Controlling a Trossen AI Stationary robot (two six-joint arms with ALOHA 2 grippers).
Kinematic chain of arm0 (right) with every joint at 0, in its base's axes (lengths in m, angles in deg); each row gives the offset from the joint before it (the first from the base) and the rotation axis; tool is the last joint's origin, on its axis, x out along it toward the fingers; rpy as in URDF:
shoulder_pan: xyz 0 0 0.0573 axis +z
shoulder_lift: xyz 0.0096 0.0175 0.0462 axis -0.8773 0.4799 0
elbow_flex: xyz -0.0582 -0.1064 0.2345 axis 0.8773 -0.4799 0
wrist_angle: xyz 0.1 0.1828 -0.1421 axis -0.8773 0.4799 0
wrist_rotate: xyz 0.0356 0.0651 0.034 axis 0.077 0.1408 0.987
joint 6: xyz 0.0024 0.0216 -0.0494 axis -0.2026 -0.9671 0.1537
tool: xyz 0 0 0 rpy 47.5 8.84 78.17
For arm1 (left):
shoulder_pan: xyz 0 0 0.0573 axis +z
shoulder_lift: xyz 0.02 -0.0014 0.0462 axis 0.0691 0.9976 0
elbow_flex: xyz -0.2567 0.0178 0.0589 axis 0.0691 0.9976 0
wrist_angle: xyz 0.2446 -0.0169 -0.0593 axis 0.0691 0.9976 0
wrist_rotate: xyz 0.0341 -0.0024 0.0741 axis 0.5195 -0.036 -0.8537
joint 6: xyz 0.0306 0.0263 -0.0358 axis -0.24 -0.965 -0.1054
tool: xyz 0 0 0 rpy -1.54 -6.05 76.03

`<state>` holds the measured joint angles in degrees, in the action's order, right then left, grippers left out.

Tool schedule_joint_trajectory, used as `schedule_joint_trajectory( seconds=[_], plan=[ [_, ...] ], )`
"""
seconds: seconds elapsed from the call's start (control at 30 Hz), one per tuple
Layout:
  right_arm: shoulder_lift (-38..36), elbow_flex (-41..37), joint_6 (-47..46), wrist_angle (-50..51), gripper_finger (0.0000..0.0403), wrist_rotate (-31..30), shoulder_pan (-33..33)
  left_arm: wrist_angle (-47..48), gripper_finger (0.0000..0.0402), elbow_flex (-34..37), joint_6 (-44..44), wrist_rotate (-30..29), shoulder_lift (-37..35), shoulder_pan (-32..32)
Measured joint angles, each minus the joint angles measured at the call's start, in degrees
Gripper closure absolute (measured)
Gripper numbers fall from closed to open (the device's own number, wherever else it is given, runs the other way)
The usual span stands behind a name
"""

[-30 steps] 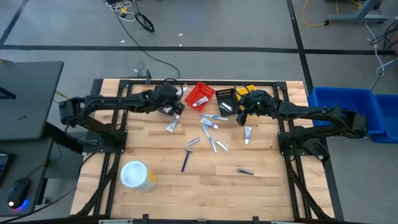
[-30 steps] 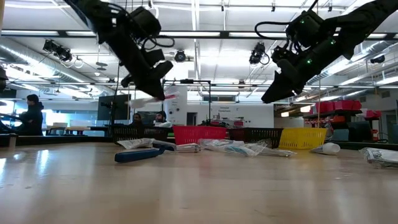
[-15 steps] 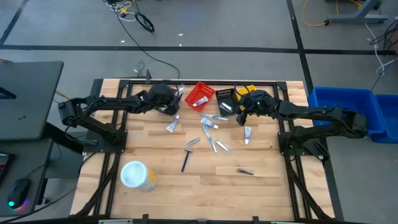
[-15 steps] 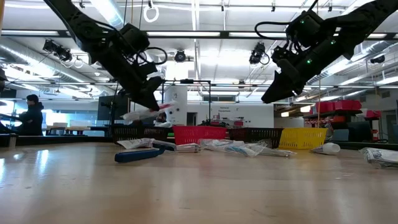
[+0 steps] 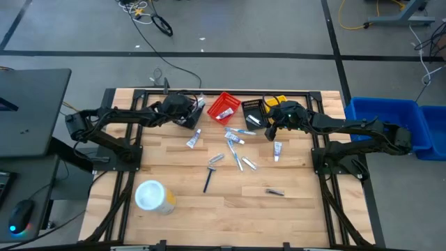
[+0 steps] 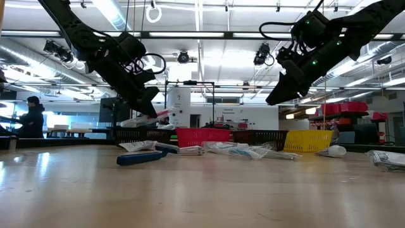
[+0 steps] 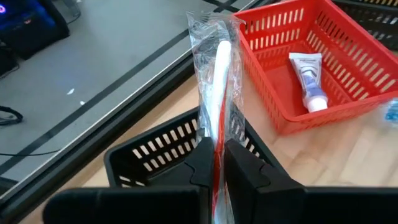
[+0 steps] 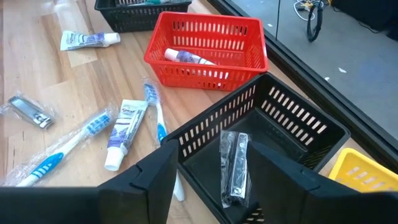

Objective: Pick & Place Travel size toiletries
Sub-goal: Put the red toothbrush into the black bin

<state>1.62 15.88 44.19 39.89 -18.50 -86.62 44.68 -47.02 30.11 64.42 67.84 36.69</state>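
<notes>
Your left gripper (image 7: pixel 214 155) is clamped on a wrapped toothbrush (image 7: pixel 217 81), white with a red handle, held in the air over the far-left black basket (image 7: pixel 155 155) at the far edge of the desk (image 5: pixel 230 199). The low view shows the toothbrush hanging just above the basket rim, tilted, not yet inside

The red basket (image 5: pixel 224 107) sits just right of that basket and already holds one small white tube (image 7: pixel 308 81). Your right gripper (image 8: pixel 211 174) hovers over the second black basket (image 8: pixel 280 137), fingers apart and holding nothing; a wrapped silver nail clipper lies inside it. The yellow basket (image 5: pixel 276 102) is at the right end of the row, mostly hidden under the right arm

Step in hand, as I judge it: placing the toothbrush into the far-left black basket. Next move calls for lowering the left gripper until the wrapper clears the rim, then letting go. Watch the long wrapper: it could catch on the slotted wall or tip out over the far edge

Still loose on the desk: blue-and-white toothbrushes (image 8: pixel 65 146), a white tube (image 8: pixel 121 130), another tube (image 5: pixel 277 149) near the right arm, a dark blue stick (image 5: pixel 208 181), and a small dark item (image 5: pixel 274 192) nearer you
</notes>
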Motion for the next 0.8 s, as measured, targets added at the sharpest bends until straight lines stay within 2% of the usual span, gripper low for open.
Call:
schedule_joint_trajectory(
  seconds=[0.23,0.53,0.8],
  plan=[
    [0.0,0.0,0.0,0.0,0.0197,0.0,0.0,-0.7,0.0376,0.0,-0.8,0.2,3.0,0.1],
    [0.0,0.0,0.0,0.0,0.0217,0.0,0.0,-3.7,0.0376,0.0,0.8,0.6,7.6,0.3],
    [0.0,0.0,0.0,0.0,0.0217,0.0,0.0,-2.1,0.0302,0.0,1.5,-1.0,7.6,0.1]
  ],
)
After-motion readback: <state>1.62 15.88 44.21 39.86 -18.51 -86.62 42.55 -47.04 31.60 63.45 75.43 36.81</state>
